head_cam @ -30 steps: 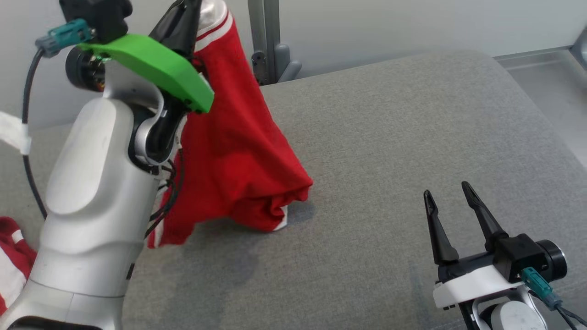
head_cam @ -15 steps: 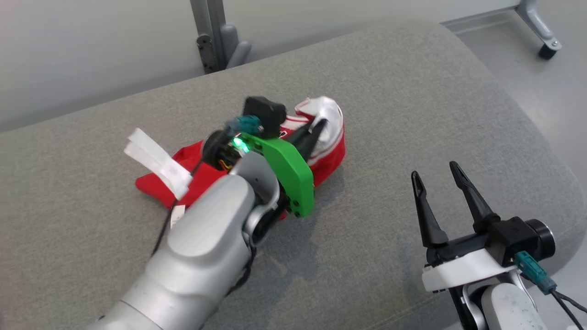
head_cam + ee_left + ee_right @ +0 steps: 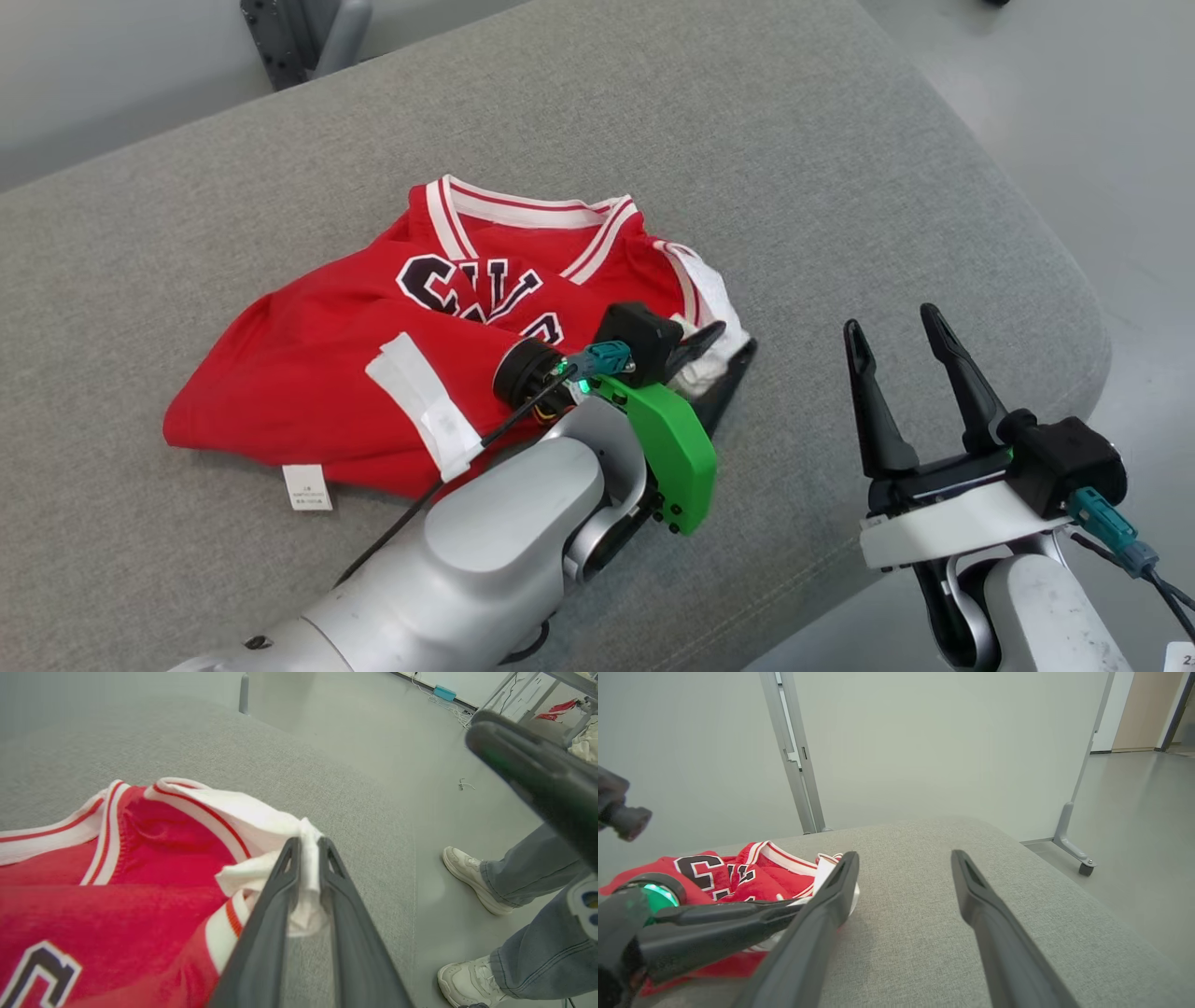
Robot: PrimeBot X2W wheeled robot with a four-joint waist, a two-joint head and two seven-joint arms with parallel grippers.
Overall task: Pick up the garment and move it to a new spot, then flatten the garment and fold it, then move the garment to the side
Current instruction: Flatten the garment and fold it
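The garment (image 3: 355, 373) is a red jersey with white-and-red trim and dark lettering, lying crumpled but partly spread on the grey cushioned surface (image 3: 840, 187). My left gripper (image 3: 738, 338) rests low at the jersey's right edge. In the left wrist view its fingers stand only narrowly apart, and a bunched fold of the garment's (image 3: 140, 858) white trim fills the gap of the left gripper (image 3: 308, 842). My right gripper (image 3: 890, 319) hovers open and empty over bare cushion to the right of the jersey. In the right wrist view the right gripper (image 3: 904, 855) has the garment (image 3: 738, 872) to its left.
A person's legs (image 3: 523, 877) in jeans and white shoes stand on the floor just past the cushion's right edge. A grey metal post (image 3: 794, 765) rises behind the cushion's far side. A white label (image 3: 307, 487) hangs from the jersey's near hem.
The left arm has come down from holding the jersey hanging in the air. The jersey now lies spread on the cushion. The head camera has shifted; the right gripper stays open.
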